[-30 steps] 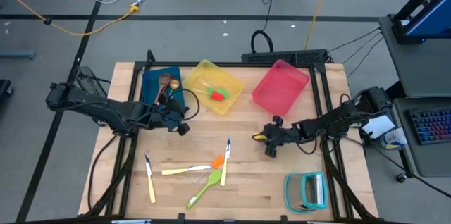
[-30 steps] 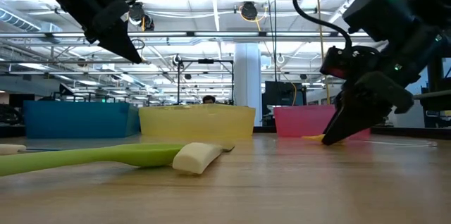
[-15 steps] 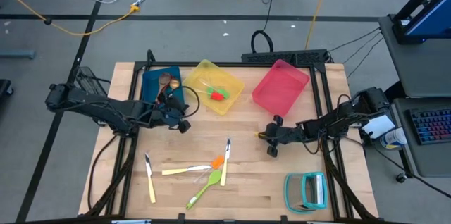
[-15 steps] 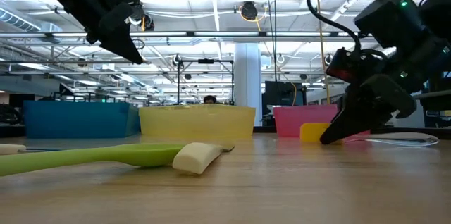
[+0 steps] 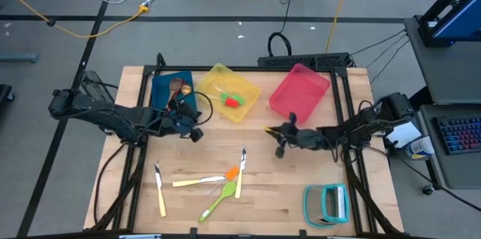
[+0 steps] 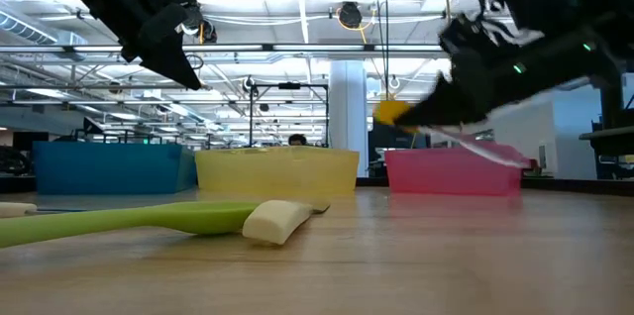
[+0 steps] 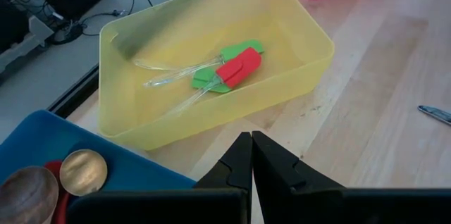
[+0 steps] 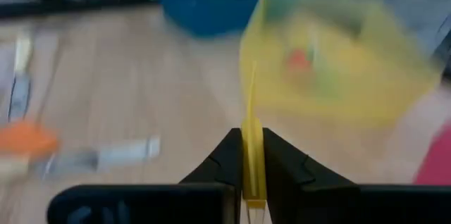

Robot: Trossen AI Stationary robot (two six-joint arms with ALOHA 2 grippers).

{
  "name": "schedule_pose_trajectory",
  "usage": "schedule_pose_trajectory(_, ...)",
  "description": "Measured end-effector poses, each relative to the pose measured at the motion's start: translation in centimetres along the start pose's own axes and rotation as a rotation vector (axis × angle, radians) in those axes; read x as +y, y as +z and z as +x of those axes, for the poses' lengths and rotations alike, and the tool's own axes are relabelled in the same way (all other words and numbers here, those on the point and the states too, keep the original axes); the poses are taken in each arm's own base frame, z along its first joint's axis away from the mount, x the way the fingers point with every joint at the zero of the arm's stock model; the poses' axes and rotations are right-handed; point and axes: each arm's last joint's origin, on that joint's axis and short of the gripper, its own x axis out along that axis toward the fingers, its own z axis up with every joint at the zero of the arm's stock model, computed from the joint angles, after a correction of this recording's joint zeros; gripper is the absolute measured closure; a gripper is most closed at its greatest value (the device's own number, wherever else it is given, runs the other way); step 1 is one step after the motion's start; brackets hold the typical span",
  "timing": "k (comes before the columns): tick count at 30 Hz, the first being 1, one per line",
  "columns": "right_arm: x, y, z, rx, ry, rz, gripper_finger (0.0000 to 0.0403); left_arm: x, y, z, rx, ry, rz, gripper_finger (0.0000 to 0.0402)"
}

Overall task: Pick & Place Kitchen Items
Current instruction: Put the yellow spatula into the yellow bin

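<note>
The right claw (image 8: 252, 155) pinches what looks like a yellow spatula (image 8: 251, 139); the left claw (image 7: 251, 155) hangs closed, empty.

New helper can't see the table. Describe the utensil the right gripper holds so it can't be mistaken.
Start at the pink bin; the right gripper hangs in front of its near-left corner, shut on the yellow spatula. It is the only utensil with a yellow head, raised above the table, unlike the pieces lying flat.

bare table (image 5: 301, 175) below right claw (image 5: 275, 135), pink bin (image 5: 299, 93) just beyond
</note>
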Motion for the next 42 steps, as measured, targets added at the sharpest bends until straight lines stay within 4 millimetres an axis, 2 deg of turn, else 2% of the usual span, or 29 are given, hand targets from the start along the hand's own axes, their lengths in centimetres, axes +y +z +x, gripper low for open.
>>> schedule_pose_trajectory(5, 1.1, 4.5, 1.9, -0.132, -0.015, -0.075, 0.0378, -0.1, 0.2, 0.0, -0.013, -0.007, 0.011, 0.0385)
schedule_pose_trajectory(10, 1.0, 8.2, 3.5, -0.219, -0.059, -0.036, 0.0377, -0.1, 0.3, 0.0, -0.024, -0.013, 0.014, 0.0385)
schedule_pose_trajectory(17, -0.1, 11.2, 4.8, -0.269, -0.118, -0.013, 0.0377, -0.4, 0.3, -0.2, -0.033, -0.029, 0.036, 0.0385)
schedule_pose_trajectory(23, -0.5, 12.5, 7.1, -0.27, -0.158, -0.01, 0.0376, -0.9, 0.1, -0.5, -0.036, -0.052, 0.047, 0.0385)
schedule_pose_trajectory(29, -1.2, 13.1, 10.9, -0.239, -0.222, -0.074, 0.0376, -1.2, -0.1, -0.7, -0.037, -0.065, 0.062, 0.0385)
schedule_pose_trajectory(34, -2.8, 14.7, 14.5, -0.295, -0.297, -0.115, 0.0376, -1.3, -0.1, -0.6, -0.034, -0.064, 0.053, 0.0385)
schedule_pose_trajectory(37, -4.2, 14.7, 17.0, -0.297, -0.346, -0.145, 0.0376, -1.4, -0.3, -0.4, -0.02, -0.067, 0.05, 0.0385)
schedule_pose_trajectory(42, -6.4, 13.4, 20.8, -0.273, -0.354, -0.132, 0.0376, -1.6, -1.2, 0.1, -0.003, -0.072, 0.062, 0.0385)
